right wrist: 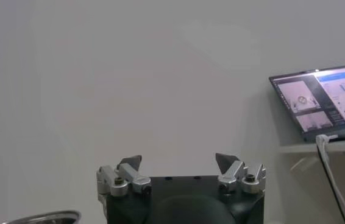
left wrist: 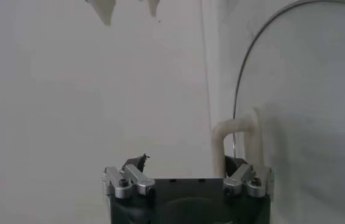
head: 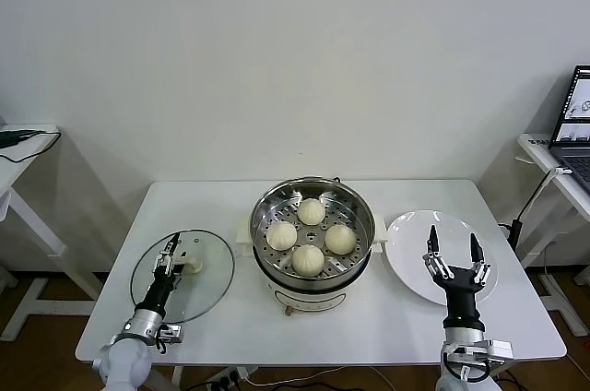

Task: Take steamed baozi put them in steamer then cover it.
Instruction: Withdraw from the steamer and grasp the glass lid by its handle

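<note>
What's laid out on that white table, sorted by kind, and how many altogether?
Steamed baozi, all in the steamer: 4
Steamer: 1
Glass cover, lying on the table: 1
White plate: 1
Total: 7

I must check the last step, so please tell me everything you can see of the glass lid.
The glass lid is round and clear, with a thin metal rim and a white handle at its middle. It lies flat on the white table, to the left of the steamer, apart from it, so the pot is uncovered. The left gripper is over it beside the handle, jaws open, not holding it.
</note>
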{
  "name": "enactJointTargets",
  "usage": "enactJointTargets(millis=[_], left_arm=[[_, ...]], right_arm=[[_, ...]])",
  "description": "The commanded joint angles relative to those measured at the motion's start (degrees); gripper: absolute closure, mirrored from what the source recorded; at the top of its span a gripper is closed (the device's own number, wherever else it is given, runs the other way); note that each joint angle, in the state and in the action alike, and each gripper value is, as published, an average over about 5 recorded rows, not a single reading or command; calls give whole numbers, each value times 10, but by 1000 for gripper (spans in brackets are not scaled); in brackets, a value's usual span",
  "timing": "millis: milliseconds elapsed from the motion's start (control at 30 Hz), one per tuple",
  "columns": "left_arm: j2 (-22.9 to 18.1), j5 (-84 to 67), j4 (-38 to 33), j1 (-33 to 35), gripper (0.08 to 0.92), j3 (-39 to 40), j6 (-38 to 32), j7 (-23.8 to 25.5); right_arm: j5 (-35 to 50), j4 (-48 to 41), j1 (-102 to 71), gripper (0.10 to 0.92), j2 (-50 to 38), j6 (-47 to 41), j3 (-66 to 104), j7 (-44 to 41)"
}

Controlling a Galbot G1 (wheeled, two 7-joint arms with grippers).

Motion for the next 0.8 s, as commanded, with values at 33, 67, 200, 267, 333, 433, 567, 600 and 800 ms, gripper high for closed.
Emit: enactJointTargets(millis=[33, 67, 200, 267, 333, 433, 567, 600, 800], left_arm=[[-1, 3, 25, -15, 188, 1, 8, -3], [-1, 3, 25, -15, 198, 1, 9, -4], [1, 3, 28, -13, 295, 2, 11, -6], [1, 3, 29, -12, 355, 2, 12, -8], [1, 3, 27, -11, 416, 2, 11, -8], [0, 3, 26, -10, 502, 2, 12, -11], [-1, 4, 23, -9, 614, 2, 13, -19], [-1, 4, 19, -8, 640, 2, 12, -20], [1, -4, -41, 14, 791, -2, 15, -12]], right_arm=[[-1, -3, 1, 203, 0, 2, 0, -1], [-1, -3, 1, 203, 0, 2, 0, -1], [-2, -5, 2, 203, 0, 3, -2, -1], [-3, -6, 2, 203, 0, 3, -3, -1], [-3, -8, 4, 203, 0, 3, -4, -1], [-4, -13, 6, 203, 0, 4, -6, -1], [-5, -16, 8, 203, 0, 5, -8, 0], [-4, -17, 9, 203, 0, 5, -8, 0], [-4, -20, 14, 203, 0, 5, -9, 0]])
